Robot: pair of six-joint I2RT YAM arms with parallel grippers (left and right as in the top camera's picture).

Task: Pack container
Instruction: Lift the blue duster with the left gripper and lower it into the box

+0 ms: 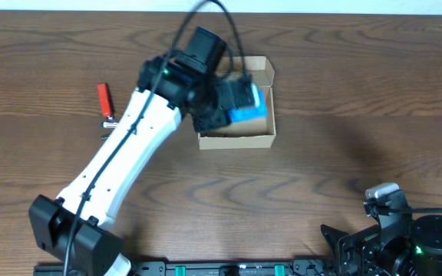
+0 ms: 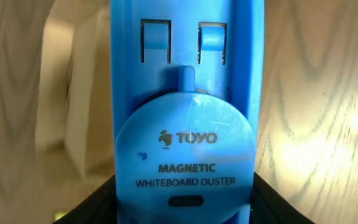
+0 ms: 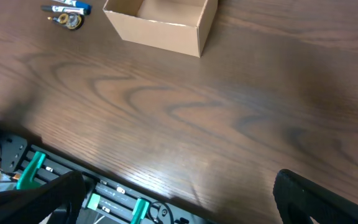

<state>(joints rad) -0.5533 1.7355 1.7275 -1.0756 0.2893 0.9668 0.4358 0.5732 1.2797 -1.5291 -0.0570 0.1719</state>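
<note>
Wooden table (image 1: 344,92); duster (image 2: 185,124) lettering, left-wrist only

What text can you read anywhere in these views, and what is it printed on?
"TOYO", beside a small logo: round face of the blue duster.
"MAGNETIC": same face, just below.
"WHITEBOARD DUSTER": the line under that.
Print on the marker barrel: too small to read.
cardboard box: no print visible.
</note>
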